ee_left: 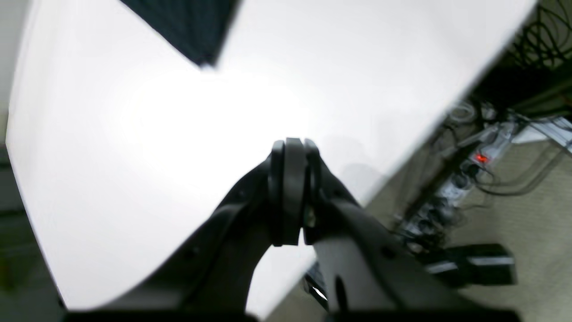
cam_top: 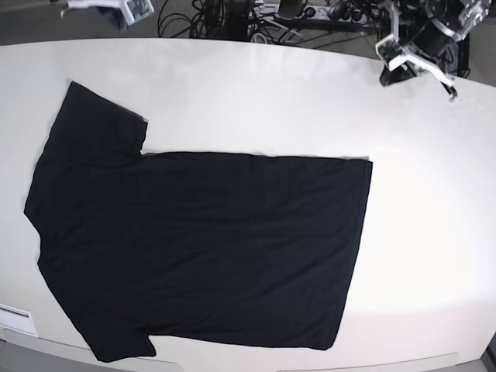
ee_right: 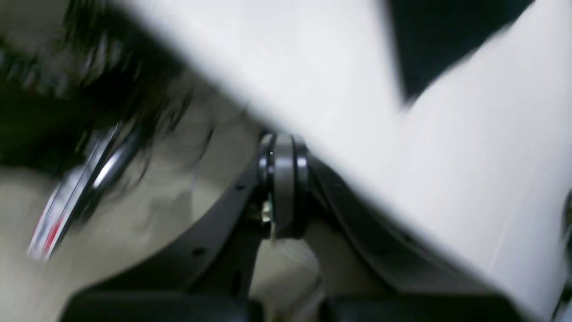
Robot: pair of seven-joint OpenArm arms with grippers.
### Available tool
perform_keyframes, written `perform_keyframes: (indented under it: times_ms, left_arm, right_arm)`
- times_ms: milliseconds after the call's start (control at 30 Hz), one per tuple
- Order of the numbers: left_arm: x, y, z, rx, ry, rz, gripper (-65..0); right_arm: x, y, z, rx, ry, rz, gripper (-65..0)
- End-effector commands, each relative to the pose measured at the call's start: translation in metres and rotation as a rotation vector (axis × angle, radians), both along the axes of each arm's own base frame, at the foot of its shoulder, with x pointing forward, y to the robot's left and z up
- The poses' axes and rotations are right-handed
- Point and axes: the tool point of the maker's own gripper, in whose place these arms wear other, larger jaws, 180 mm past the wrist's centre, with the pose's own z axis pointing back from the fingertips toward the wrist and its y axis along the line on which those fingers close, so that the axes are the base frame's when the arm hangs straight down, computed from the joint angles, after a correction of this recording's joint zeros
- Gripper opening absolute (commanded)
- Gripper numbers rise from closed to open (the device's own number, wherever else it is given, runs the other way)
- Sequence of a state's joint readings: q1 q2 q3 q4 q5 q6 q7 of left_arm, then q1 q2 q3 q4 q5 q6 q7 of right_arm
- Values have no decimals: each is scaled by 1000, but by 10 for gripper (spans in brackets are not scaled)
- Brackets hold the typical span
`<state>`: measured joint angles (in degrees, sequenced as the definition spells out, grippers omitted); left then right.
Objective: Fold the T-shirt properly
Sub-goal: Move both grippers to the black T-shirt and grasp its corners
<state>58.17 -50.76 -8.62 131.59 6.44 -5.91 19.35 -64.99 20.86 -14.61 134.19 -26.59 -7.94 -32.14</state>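
While one black T-shirt (cam_top: 201,248) lies flat on the table (cam_top: 418,232), both grippers' jaws are closed, empty.

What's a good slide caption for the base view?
Black T-shirt spread flat on a white table, not yet folded.

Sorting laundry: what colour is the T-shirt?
Plain black T-shirt, seen best in the base view.

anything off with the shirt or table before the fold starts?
Nothing stands out. The T-shirt lies spread flat on the white table, plain black side up, collar end to the base view's left, no bunching or tears visible. Its lower sleeve reaches the table's near edge. Both arms are clear of it, fingers shut.
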Motion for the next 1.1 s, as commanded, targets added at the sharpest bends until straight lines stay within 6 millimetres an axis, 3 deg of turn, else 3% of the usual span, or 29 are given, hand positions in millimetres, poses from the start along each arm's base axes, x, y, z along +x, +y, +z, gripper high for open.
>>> perform_keyframes:
  times_ms: [0, 167, 333, 500, 600, 667, 833, 1067]
  left_arm:
    - [7, -2, 4, -7, -21, -26, -650]
    - [37, 23, -9, 25, -34, -40, -650]
    - [61, 42, -22, 35, -38, -113, -650]
    - [70, 34, -39, 115, -34, -328, -650]
    - [79, 22, -40, 149, -65, -455, -650]
    - [86, 16, -40, 159, -76, -492, -581]
    - [106, 8, -43, 176, -91, -531, -290]
    - [109, 13, -78, 218, -3, -584, -275]
  right_arm:
    - [9, 4, 6, 9, -33, 24, -650]
    - [57, 36, 15, 170, -143, 118, -650]
    - [93, 43, 31, 187, -257, 159, -650]
    - [100, 32, -10, 129, -189, 165, -650]
    - [99, 26, -21, 100, -161, 183, -650]
    - [101, 22, -20, 86, -171, 176, -650]
    - [98, 11, -23, 52, -144, 155, -650]
    - [97, 10, -24, 47, -139, 148, -650]
